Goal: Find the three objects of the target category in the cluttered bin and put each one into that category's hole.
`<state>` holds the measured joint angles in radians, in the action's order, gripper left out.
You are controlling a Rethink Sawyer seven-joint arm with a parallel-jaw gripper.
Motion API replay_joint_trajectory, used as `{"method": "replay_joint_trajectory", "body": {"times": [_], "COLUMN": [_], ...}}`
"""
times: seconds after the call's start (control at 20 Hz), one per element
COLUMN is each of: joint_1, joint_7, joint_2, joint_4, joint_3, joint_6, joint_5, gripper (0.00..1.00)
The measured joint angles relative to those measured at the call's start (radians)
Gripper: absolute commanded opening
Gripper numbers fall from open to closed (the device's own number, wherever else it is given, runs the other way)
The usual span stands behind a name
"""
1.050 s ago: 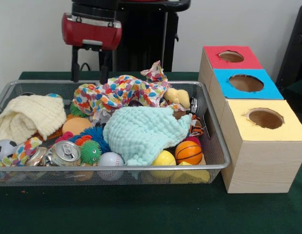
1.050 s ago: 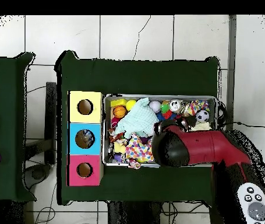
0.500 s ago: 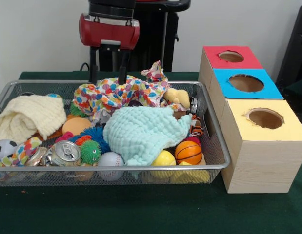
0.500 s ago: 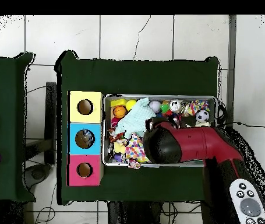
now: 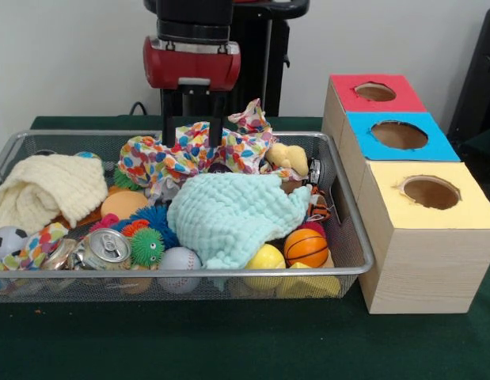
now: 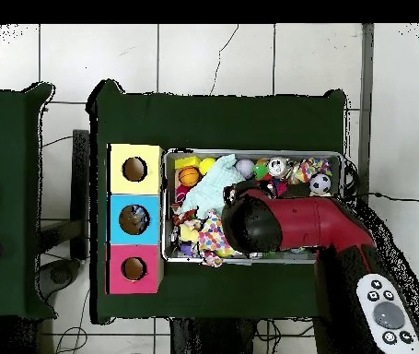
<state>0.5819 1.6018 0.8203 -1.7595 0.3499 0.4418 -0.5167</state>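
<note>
My gripper (image 5: 192,136) hangs open over the back of the wire bin (image 5: 181,273). Its two fingertips (image 5: 167,139) are at the top of a crumpled polka-dot cloth (image 5: 189,157); whether they touch it I cannot tell. A mint cloth (image 5: 233,214) covers the bin's middle and a cream cloth (image 5: 47,190) lies at its left. Along the near side sit a basketball (image 5: 305,247), a yellow ball (image 5: 265,257), a baseball (image 5: 180,260), a green spiky ball (image 5: 146,245), a crushed can (image 5: 106,248) and a small soccer ball (image 5: 5,241). From overhead, the red arm (image 6: 286,224) hides the gripper.
Right of the bin stands a wooden box with a red-topped hole (image 5: 375,92), a blue-topped hole (image 5: 399,134) and a yellow-topped hole (image 5: 431,191). In the overhead view the box (image 6: 134,219) lies left of the bin (image 6: 250,153). A yellow plush toy (image 5: 288,157) rests by the bin's back right.
In the front view the gripper has travelled right along the bin's back and come lower, from beside the polka-dot cloth to over it. The bin's contents have not shifted.
</note>
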Motion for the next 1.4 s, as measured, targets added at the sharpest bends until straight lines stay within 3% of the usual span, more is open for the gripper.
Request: {"method": "replay_joint_trajectory", "body": {"times": [0.55,1.0,1.15,1.4], "joint_1": [-0.014,-0.072,-0.091,-0.168], "joint_7": [0.0,0.0,0.0,0.0], "joint_2": [-0.093,-0.156,-0.182,-0.272], "joint_4": [0.002,0.003,0.007,0.049], "joint_3": [-0.004,-0.038,-0.061,-0.162], "joint_6": [-0.04,-0.147,-0.196,-0.315], "joint_5": [0.0,-0.001,-0.001,0.0], "gripper": [1.0,1.0,1.0,1.0]}}
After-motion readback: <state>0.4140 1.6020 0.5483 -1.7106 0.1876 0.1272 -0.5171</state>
